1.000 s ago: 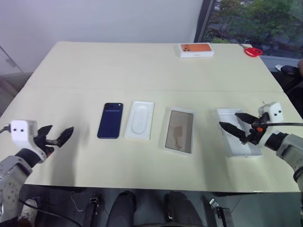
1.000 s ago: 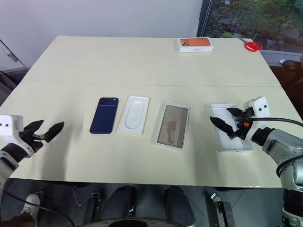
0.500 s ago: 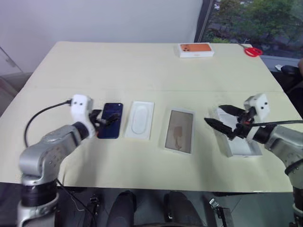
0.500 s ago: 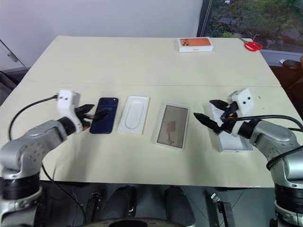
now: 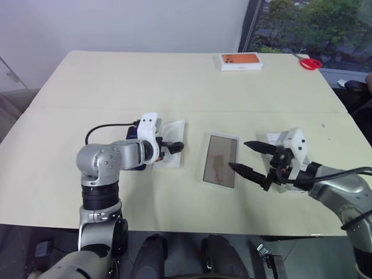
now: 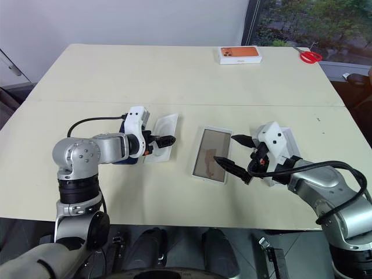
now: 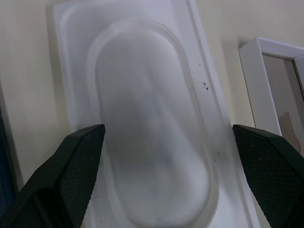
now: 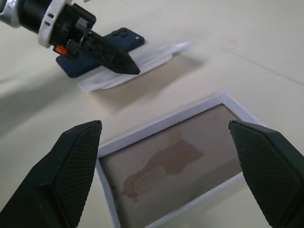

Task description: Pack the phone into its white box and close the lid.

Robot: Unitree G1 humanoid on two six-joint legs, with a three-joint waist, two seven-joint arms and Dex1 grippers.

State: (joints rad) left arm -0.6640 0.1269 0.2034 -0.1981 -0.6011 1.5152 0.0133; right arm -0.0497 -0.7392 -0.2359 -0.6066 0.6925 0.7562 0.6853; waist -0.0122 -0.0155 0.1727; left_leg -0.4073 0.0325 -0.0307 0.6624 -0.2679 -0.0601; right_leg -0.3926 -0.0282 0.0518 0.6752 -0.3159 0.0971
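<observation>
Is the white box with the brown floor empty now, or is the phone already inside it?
Empty. The white box shows its bare brown floor, and the phone lies on the table apart from it.

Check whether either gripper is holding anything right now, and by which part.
Nothing is held. The left gripper hangs open over the white insert, and the right gripper is open beside the white box, with nothing between its jaws.
</observation>
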